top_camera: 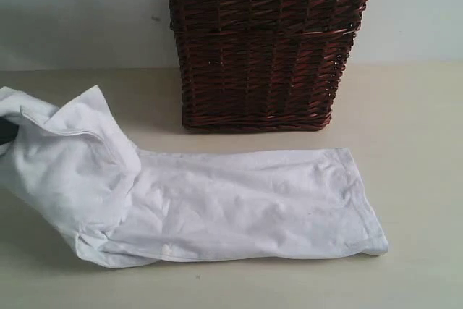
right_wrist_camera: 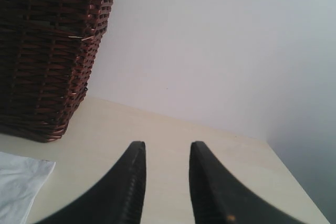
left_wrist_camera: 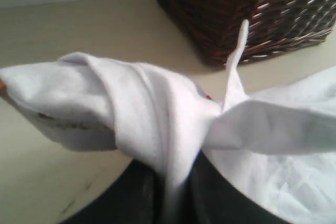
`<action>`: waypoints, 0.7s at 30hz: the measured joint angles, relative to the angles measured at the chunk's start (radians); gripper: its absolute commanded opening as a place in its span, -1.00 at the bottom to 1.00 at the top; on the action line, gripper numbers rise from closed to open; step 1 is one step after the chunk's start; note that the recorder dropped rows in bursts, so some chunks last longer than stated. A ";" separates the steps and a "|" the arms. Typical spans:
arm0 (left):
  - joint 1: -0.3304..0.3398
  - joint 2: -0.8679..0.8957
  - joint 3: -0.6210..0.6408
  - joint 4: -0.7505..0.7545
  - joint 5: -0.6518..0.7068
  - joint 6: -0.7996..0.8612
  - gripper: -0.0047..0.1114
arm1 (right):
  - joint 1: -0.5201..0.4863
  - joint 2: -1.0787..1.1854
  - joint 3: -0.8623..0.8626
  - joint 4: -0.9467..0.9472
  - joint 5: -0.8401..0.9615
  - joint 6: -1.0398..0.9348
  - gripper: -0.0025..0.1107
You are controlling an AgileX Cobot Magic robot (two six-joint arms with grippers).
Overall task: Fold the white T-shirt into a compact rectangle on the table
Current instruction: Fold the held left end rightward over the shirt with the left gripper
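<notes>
White shirt lay along the worktop by the basket, its left end lifted, pinched in the left end effector; the right end effector stood apart, empty.

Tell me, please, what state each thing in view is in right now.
white T-shirt, lying as a long strip on the table, its left end raised and bunched.
left fingers, shut on the white T-shirt's bunched end.
right fingers, open, holding nothing.
wicker basket, upright behind the shirt.
</notes>
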 measured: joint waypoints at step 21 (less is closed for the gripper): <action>-0.488 -0.002 -0.099 0.000 -0.217 -0.070 -0.92 | 0.000 0.000 0.000 0.000 0.000 0.000 -0.43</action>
